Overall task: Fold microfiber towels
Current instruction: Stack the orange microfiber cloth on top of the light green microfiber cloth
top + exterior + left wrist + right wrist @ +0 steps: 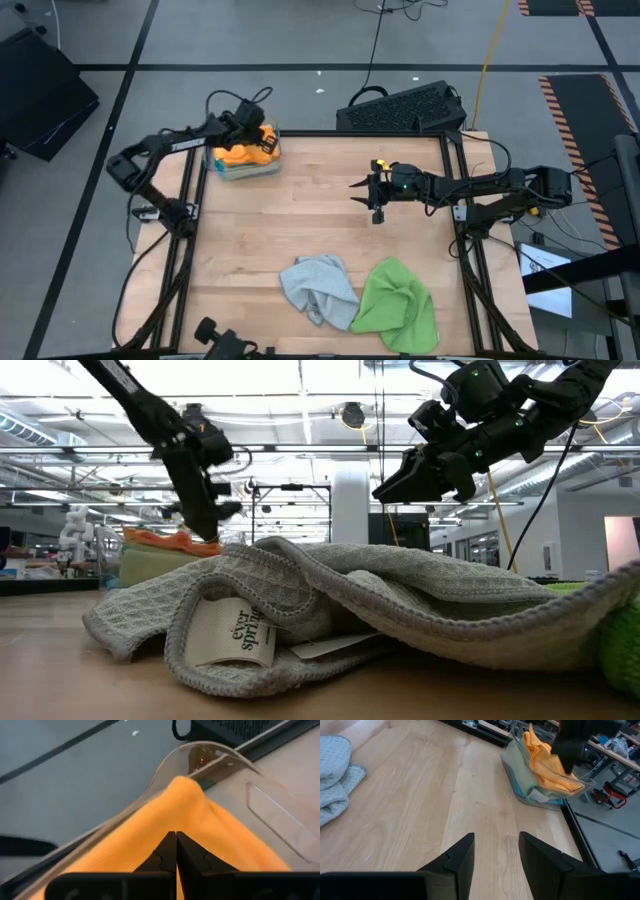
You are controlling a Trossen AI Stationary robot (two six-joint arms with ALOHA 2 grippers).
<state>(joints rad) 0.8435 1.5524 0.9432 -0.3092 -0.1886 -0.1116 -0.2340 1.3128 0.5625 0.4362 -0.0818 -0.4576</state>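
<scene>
Orange towel (246, 150) sits atop the stack in the clear bin (262, 169), far left of the surface (300, 220). Left hand (250, 128) pinches a fold of it, fingers shut. Right hand (362, 186) hovers mid-surface, part open, empty. Risk: withdrawing could snag the cloth. The right wrist view shows folded cloths underneath.

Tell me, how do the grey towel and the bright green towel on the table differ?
The light grey towel is pale with a waffle weave and a white label showing; the bright green towel is vivid and shows no label. The grey one lies nearer the table's middle, the green one toward the right arm's side. The green spreads a bit wider. Both lie crumpled and unfolded at the table's front edge, touching each other, with neither gripper near them.
</scene>
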